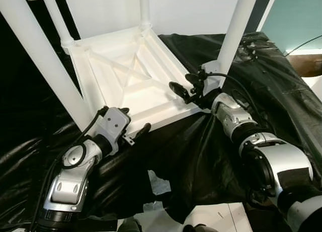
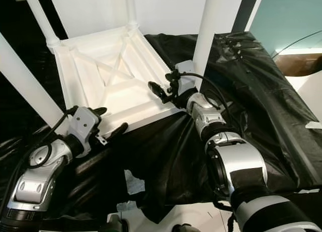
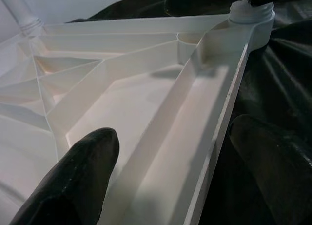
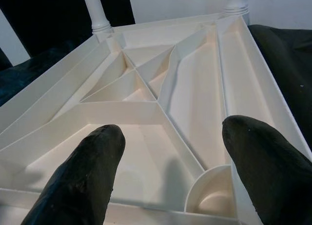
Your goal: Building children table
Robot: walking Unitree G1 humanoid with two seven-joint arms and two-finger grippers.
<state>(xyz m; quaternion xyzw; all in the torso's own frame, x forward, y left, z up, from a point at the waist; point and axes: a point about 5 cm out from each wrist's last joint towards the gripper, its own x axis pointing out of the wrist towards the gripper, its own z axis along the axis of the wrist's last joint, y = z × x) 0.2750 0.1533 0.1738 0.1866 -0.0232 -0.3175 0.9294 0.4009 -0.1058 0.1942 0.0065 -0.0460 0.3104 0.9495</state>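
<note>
I am holding both spread grippers, left gripper (image 1: 138, 133) astride the rim and right gripper (image 1: 182, 89) over the inside of the upturned white tabletop (image 1: 132, 73) at frame centre, which lies flat on the black plastic sheet (image 1: 201, 156).

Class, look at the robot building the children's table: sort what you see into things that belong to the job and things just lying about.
Belongs to the job:
upturned white tabletop
white legs
left end effector, open
right end effector, open

Just lying about:
black plastic sheet
white floor
</note>
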